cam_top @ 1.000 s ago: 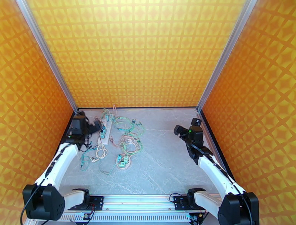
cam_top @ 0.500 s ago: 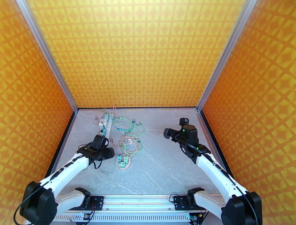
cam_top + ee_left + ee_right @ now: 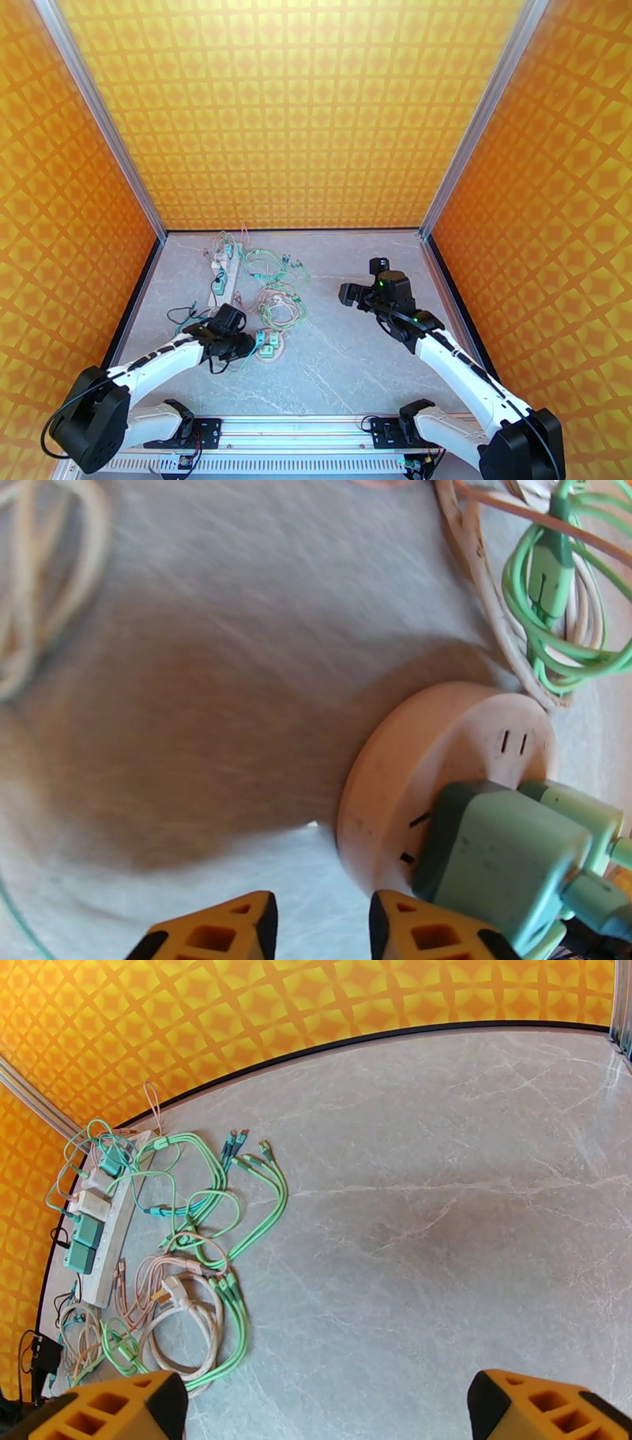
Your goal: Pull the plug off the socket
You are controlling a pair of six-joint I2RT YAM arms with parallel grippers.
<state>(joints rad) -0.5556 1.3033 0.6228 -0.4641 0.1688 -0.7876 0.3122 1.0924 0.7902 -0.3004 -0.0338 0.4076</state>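
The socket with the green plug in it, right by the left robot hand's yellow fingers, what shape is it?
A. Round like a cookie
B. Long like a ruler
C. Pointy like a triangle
A: in the left wrist view, the socket holding the green plug is a flat round disc.

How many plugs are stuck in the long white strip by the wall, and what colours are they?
Plugs in the power strip:
Green plugs: 3
White plugs: 2
Total: 5
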